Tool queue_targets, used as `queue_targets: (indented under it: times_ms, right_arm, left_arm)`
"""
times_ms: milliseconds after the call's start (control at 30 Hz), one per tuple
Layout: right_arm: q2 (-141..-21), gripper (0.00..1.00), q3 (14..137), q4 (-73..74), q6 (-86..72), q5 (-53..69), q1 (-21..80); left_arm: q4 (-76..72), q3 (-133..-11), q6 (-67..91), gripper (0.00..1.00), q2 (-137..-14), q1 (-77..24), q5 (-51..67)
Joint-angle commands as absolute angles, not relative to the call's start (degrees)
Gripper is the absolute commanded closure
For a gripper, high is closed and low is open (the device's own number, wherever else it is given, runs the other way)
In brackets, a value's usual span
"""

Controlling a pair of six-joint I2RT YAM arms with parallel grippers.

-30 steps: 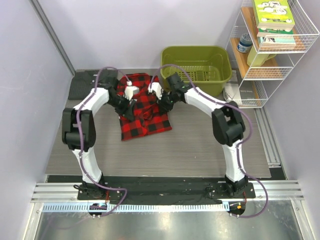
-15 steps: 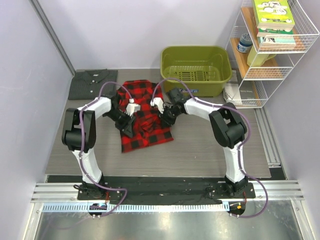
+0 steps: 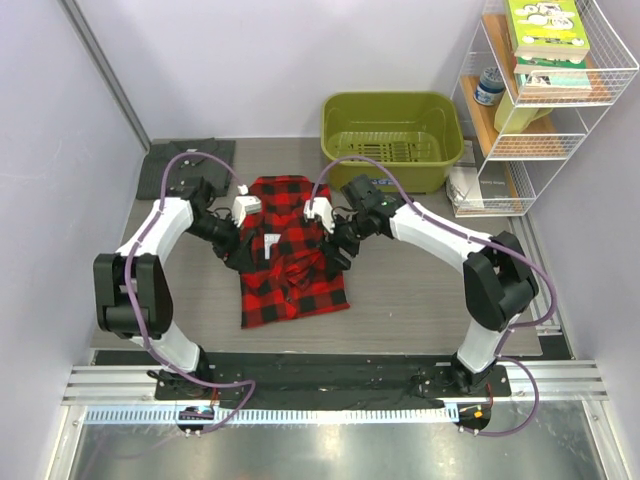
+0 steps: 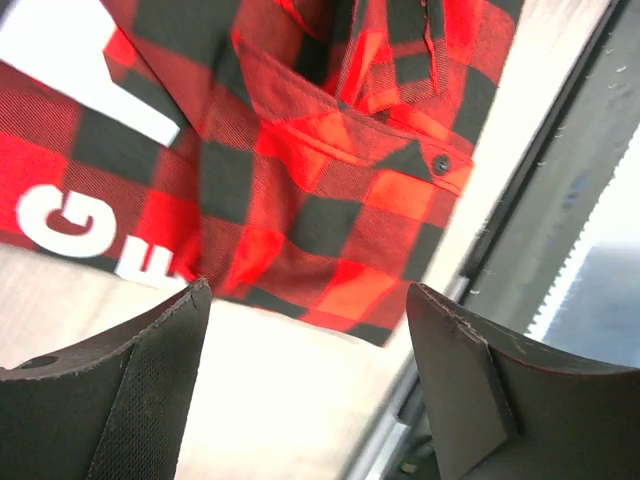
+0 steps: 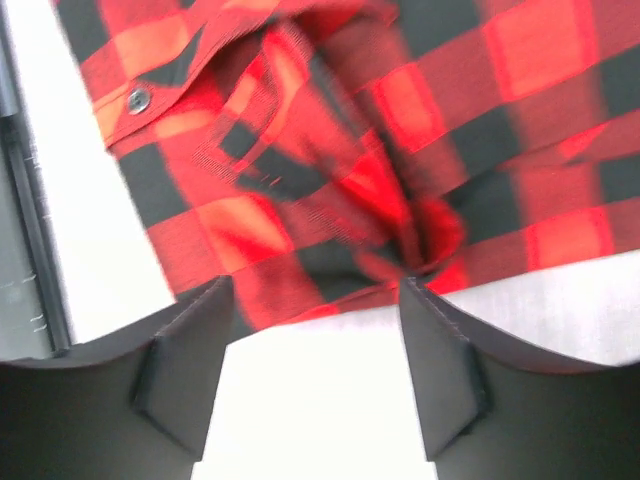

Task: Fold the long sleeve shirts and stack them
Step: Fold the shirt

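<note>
The red-and-black plaid shirt (image 3: 292,258) lies folded on the table, its white label (image 3: 271,240) facing up. The dark grey shirt (image 3: 182,166) lies folded at the back left corner. My left gripper (image 3: 238,257) hovers at the plaid shirt's left edge and my right gripper (image 3: 337,262) at its right edge. In the left wrist view the left gripper (image 4: 308,290) is open with nothing between its fingers, the plaid shirt (image 4: 330,190) just beyond. In the right wrist view the right gripper (image 5: 315,283) is open too, its tips at the right edge of the plaid shirt (image 5: 330,150).
A green plastic basket (image 3: 392,112) stands at the back, right of the plaid shirt. A white wire rack (image 3: 545,110) with books and a jar fills the right side, papers (image 3: 478,186) at its foot. A metal rail (image 3: 330,385) runs along the near edge.
Both grippers drew the plaid shirt's far part toward the near side, then opened and let it go. The shirt now lies folded over. The left arm's elbow has swung out left.
</note>
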State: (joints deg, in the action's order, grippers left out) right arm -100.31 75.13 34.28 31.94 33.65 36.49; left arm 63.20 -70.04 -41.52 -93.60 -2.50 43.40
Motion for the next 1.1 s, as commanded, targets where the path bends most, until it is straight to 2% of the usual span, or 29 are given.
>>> queue_targets:
  times_ms: [0, 67, 167, 267, 367, 433, 467, 533, 633, 667, 700, 733, 767, 867, 1067]
  right_arm:
    - [-102.7, 0.23, 78.2, 29.1, 36.6, 30.2, 36.4]
    - [-105.0, 0.15, 80.0, 28.0, 38.1, 29.4, 36.4]
    - [-108.7, 0.12, 81.6, 27.4, 41.6, 29.2, 36.5]
    - [-111.2, 0.12, 82.0, 26.5, 43.5, 29.5, 36.7]
    - [-112.6, 0.15, 82.1, 25.8, 44.1, 29.8, 36.7]
    - [-112.9, 0.29, 82.4, 25.6, 43.3, 29.5, 36.7]
    - [-112.9, 0.46, 82.4, 25.4, 42.9, 29.5, 36.7]
    - [-111.8, 0.59, 82.0, 25.3, 42.0, 29.8, 36.7]
    - [-111.0, 0.74, 81.4, 25.5, 40.5, 30.1, 36.7]
    - [-110.7, 0.78, 81.3, 25.5, 40.3, 30.5, 36.7]
    - [-110.7, 0.88, 81.2, 25.5, 40.0, 30.4, 36.7]
    - [-110.6, 0.93, 81.0, 25.5, 39.3, 30.4, 36.7]
    - [-110.6, 0.98, 81.2, 25.6, 38.8, 29.8, 36.7]
    - [-110.4, 0.99, 82.1, 25.8, 36.1, 30.0, 35.9]
    - [-110.4, 0.99, 86.0, 26.6, 32.4, 30.4, 33.2]
  left_arm:
    - [59.0, -70.7, -47.4, 0.20, -96.8, -2.9, 42.8]
    - [57.8, -71.2, -48.1, 0.19, -99.4, -2.9, 41.8]
    - [55.5, -71.6, -48.2, 0.19, -101.3, -3.1, 41.3]
    - [55.1, -72.8, -48.2, 0.24, -103.9, -3.9, 40.6]
    - [58.4, -74.3, -49.5, 0.35, -106.7, -4.4, 41.0]
    - [60.4, -74.4, -50.2, 0.45, -107.7, -4.7, 41.1]
    - [60.8, -74.2, -50.8, 0.53, -107.7, -4.7, 40.9]
    - [61.8, -74.2, -51.2, 0.59, -107.3, -4.9, 40.4]
    - [64.1, -75.3, -51.4, 0.62, -107.8, -5.4, 40.0]
    - [64.6, -75.7, -51.4, 0.70, -107.9, -5.4, 40.6]
    - [65.3, -76.4, -51.9, 0.74, -107.9, -5.4, 41.0]
    - [66.1, -76.6, -51.9, 0.79, -107.3, -5.4, 41.3]
    - [66.3, -77.0, -52.2, 0.88, -106.6, -5.4, 42.4]
    - [67.3, -78.6, -52.3, 1.00, -103.3, -5.4, 44.2]
    - [65.3, -81.0, -51.3, 1.00, -99.5, -5.4, 45.6]
